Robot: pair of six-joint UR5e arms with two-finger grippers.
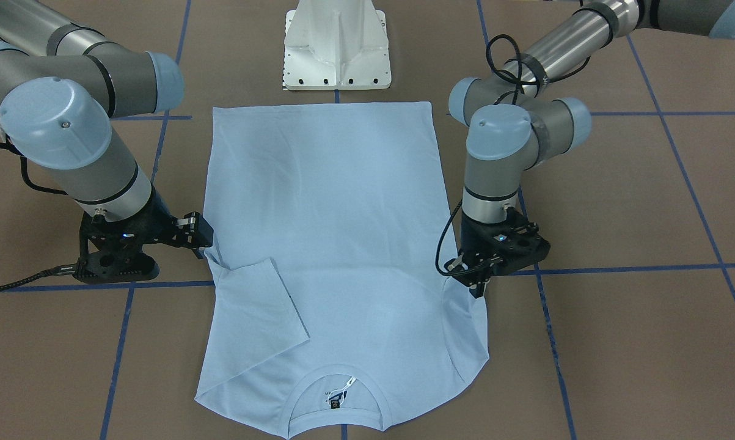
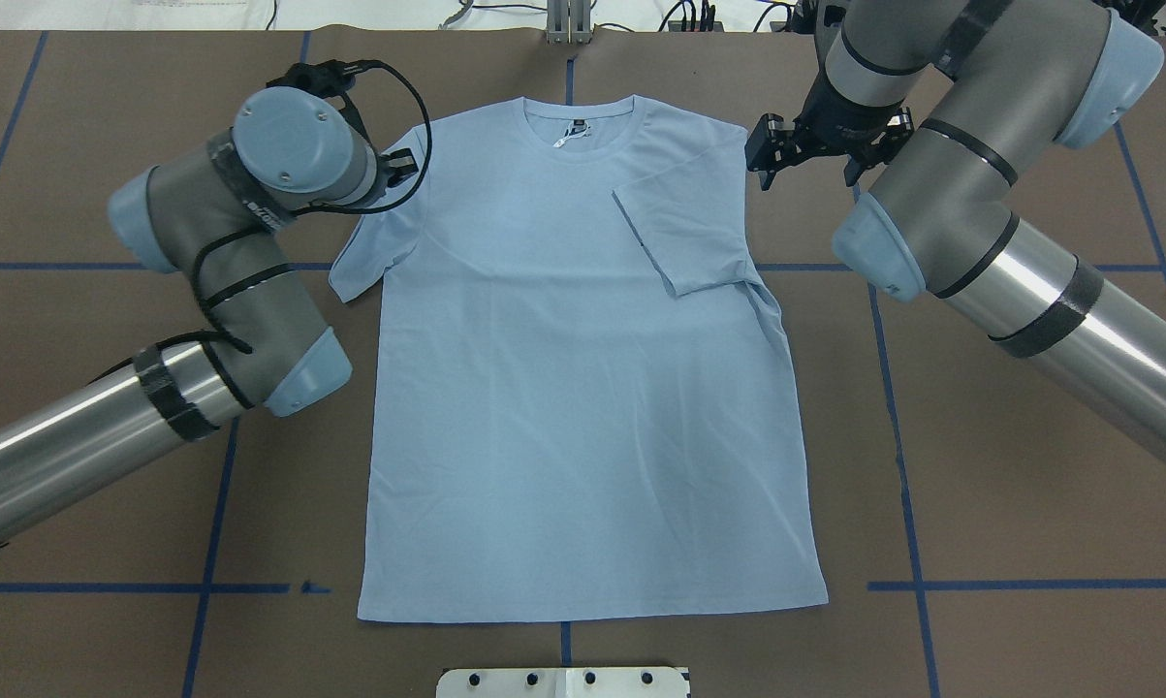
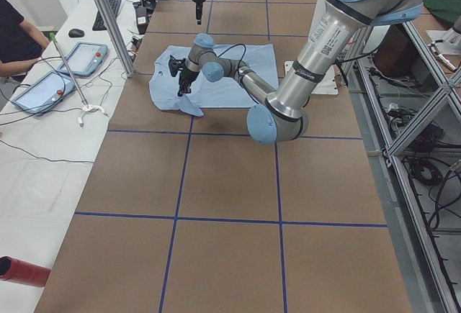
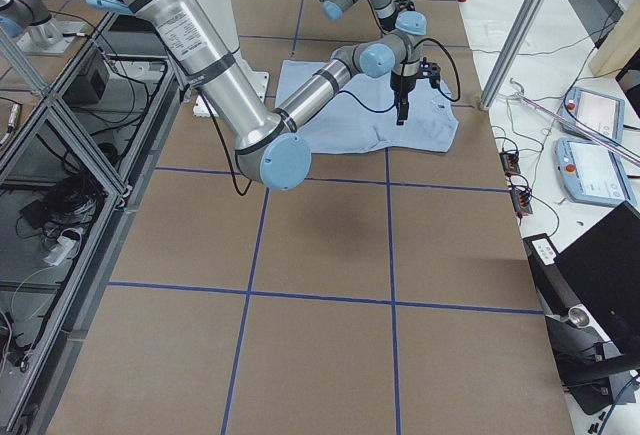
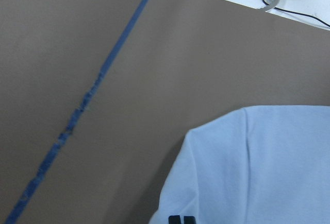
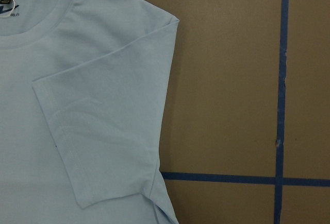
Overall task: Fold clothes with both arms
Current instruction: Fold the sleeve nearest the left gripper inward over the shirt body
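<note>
Right now 1 light blue T-shirt (image 2: 583, 388) lies flat on the table (image 2: 980, 436), btwn the 2 grippers. Nearest the robot: 1 white pedestal base (image 2: 563, 682), then the hem (image 2: 592, 611), well robot-side of both grippers. Further out, 2 arms, left arm (image 2: 243, 281) and right arm (image 2: 961, 213), 1 each side of the shirt. The left gripper (image 1: 477, 282) sits low at the shoulder edge, w/ the 1 spread sleeve (image 2: 369, 257) just robot-side of it. Its own wrist hides the tips from overhead, and the wrist cam cuts them to a black sliver, but it's pinching cloth. The right gripper (image 2: 762, 153) hangs just outside the other shoulder, jaws apart, holding nothing. Inboard of it, 1 folded sleeve (image 2: 684, 228) lies over the chest. Beyond both grippers: 1 round collar (image 2: 583, 109) w/ 1 neck label (image 2: 575, 133), text too small to read.
</note>
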